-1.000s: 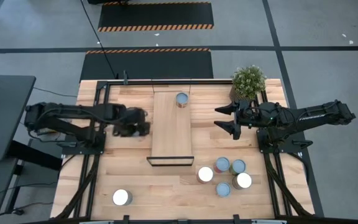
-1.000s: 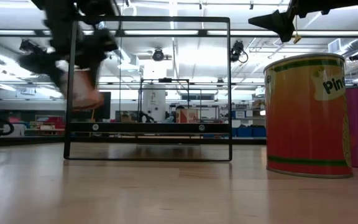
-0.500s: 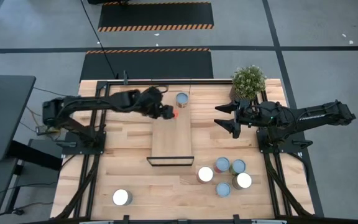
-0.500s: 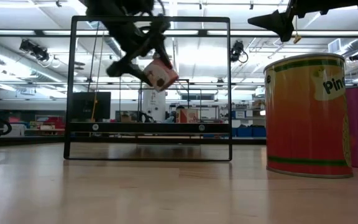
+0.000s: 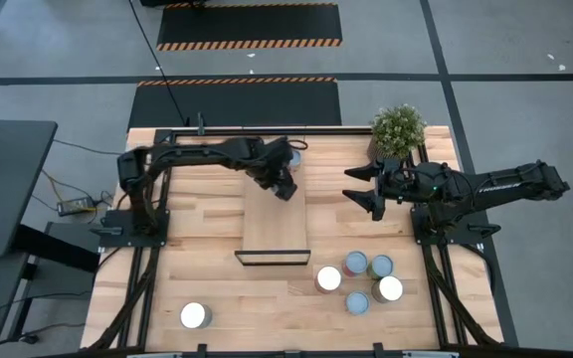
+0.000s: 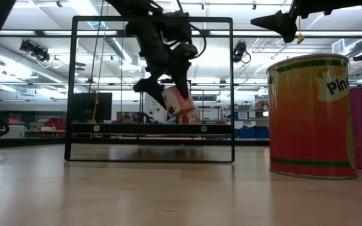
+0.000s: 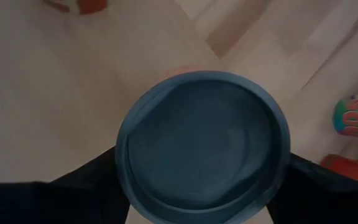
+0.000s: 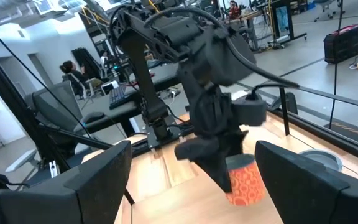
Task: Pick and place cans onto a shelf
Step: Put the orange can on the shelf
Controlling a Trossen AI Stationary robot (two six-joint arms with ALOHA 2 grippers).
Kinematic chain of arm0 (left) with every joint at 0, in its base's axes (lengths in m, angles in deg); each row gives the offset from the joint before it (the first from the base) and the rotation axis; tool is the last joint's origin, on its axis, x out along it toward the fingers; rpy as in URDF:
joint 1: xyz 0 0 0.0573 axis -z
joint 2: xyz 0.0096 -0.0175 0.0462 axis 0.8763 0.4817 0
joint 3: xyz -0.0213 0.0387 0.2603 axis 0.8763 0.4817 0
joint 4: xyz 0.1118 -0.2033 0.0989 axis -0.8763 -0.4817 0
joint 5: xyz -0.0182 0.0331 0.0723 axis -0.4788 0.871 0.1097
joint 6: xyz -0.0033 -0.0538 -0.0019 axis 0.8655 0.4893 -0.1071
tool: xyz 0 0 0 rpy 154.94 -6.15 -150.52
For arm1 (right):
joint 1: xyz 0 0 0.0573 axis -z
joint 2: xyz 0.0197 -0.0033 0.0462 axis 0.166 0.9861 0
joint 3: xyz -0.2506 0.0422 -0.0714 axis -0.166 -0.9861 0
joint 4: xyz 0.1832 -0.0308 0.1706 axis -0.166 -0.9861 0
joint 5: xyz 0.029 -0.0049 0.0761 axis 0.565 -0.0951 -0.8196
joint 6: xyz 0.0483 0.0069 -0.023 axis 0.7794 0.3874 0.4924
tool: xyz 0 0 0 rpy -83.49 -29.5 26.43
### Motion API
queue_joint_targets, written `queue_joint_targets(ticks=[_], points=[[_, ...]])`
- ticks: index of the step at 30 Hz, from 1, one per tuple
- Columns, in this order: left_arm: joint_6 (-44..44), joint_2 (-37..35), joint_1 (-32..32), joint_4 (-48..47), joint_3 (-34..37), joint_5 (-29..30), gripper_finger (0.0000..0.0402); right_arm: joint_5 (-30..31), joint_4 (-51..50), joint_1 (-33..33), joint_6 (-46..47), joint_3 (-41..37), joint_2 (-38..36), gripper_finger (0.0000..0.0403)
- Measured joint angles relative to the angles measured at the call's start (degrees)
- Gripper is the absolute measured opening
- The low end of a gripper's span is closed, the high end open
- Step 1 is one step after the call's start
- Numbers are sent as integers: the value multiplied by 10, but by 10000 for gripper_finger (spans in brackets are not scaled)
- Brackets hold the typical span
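Seen from above, a lone can (image 5: 195,315) stands at the worktop's (image 5: 217,288) seven o'clock corner, well apart from the rest; the left claw (image 5: 285,186) hangs over the shelf (image 5: 275,224) toward its twelve o'clock end, clamped on a reddish-orange can (image 6: 175,100) that is tilted and held clear of the board; another can (image 5: 292,154), with a pale blue top, stands on the shelf at twelve o'clock, just beside the claw; a cluster of five cans (image 5: 360,278) sits on the worktop at five o'clock, off the shelf's near end; the right claw (image 5: 367,189) waits at three o'clock of the shelf with its fingers spread wide and holding nothing; a potted plant (image 5: 398,129) stands at the worktop's one o'clock corner.
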Motion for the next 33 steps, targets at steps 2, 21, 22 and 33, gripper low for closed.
queue_joint_targets(ticks=[2,21,22,33], points=[[-12,13,1,2,-5,1,298,0,0,0,0,0,0,348],[-76,21,11,44,-8,26,389,0,-1,0,0,0,0,348],[-83,15,13,40,-8,36,389,0,-1,0,0,0,0,348],[-249,-43,36,-34,-46,112,389,0,-6,0,0,0,0,348]])
